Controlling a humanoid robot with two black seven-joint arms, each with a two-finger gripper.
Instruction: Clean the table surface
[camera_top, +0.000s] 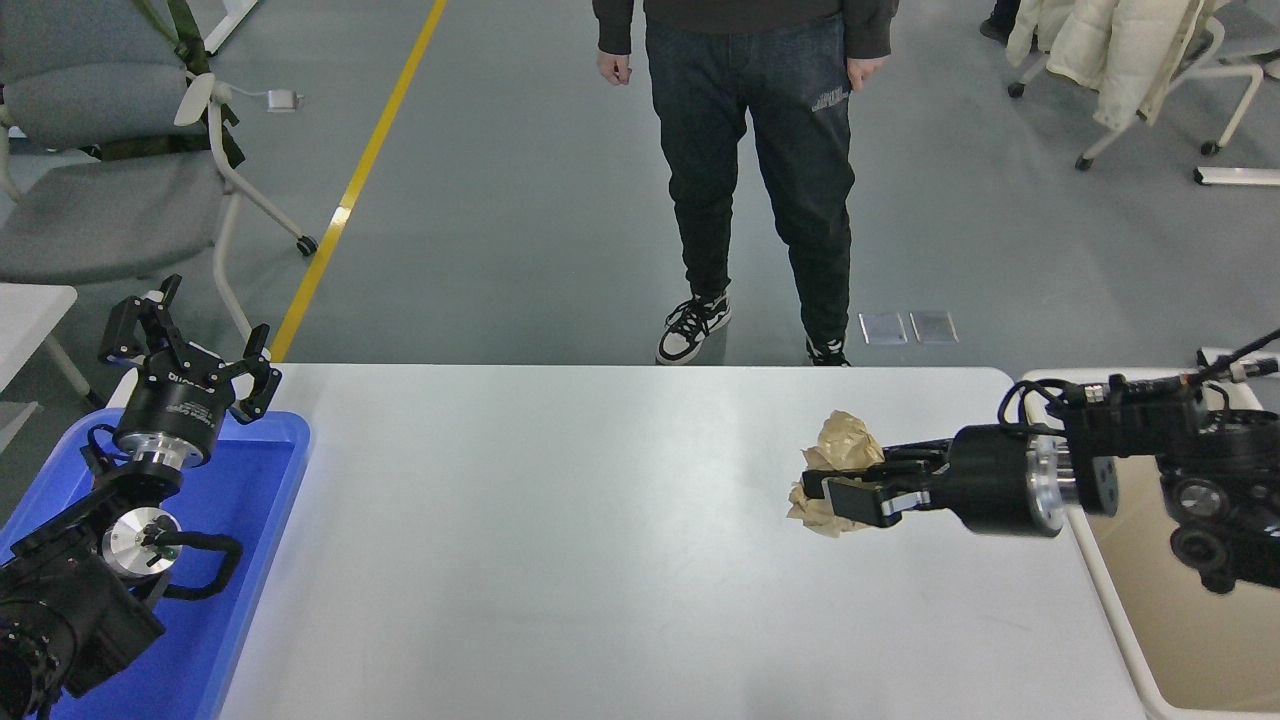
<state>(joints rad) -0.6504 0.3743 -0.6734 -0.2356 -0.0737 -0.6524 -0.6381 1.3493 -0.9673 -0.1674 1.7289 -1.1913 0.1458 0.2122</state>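
The white table surface (560, 520) fills the middle of the head view. My right gripper (835, 480) comes in from the right edge, points left, and is shut on a crumpled brown paper ball (845, 443), held above the table's right part. My left gripper (190, 345) is parked open at the far left, over the back of the blue tray (240, 560).
A beige bin (1130, 620) stands against the table's right edge, under my right arm. A person (760, 170) stands on the floor just beyond the table's far edge. A grey chair stands at the far left.
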